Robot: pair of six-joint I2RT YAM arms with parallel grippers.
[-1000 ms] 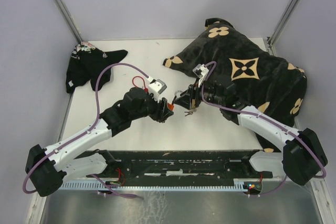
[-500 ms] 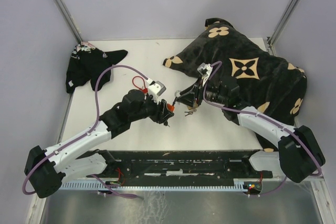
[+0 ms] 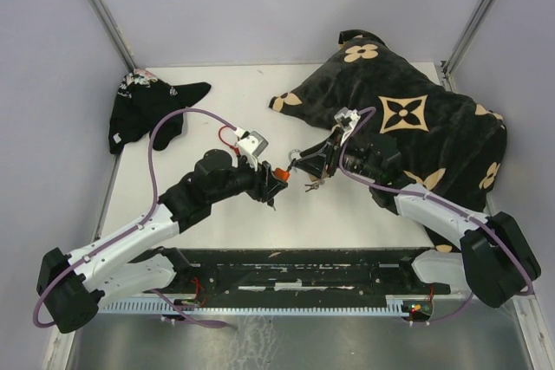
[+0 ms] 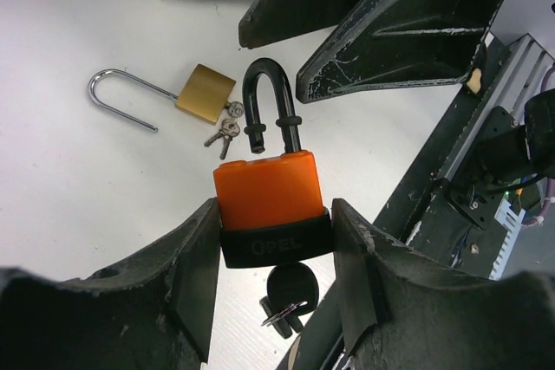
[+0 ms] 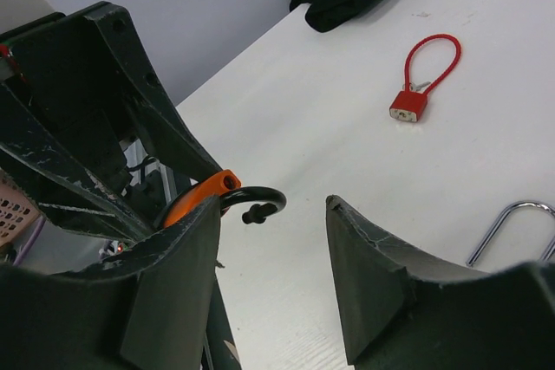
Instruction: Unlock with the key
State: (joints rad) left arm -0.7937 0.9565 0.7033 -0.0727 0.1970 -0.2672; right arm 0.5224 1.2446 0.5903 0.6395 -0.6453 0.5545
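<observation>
My left gripper (image 4: 275, 207) is shut on the black base of an orange padlock (image 4: 269, 186). Its black shackle (image 4: 264, 84) stands open, with one end free of the body. A black-headed key (image 4: 293, 285) sits in the lock's underside, a ring and a second key hanging from it. In the top view the padlock (image 3: 282, 175) is held mid-table between the two grippers. My right gripper (image 5: 273, 205) is open and empty, with the shackle (image 5: 256, 199) between its jaws but not gripped. From above, the right gripper (image 3: 299, 160) points left at the lock.
A brass padlock (image 4: 206, 93) with an open chrome shackle and small keys lies on the white table (image 3: 347, 214) below the grippers. A red cable lock (image 5: 412, 101) lies further left. A dark cloth (image 3: 143, 110) sits at the back left, a black patterned bag (image 3: 408, 119) at the right.
My right gripper has turned slightly, and its jaws have narrowed a little. The left arm has shifted slightly, still holding the padlock.
</observation>
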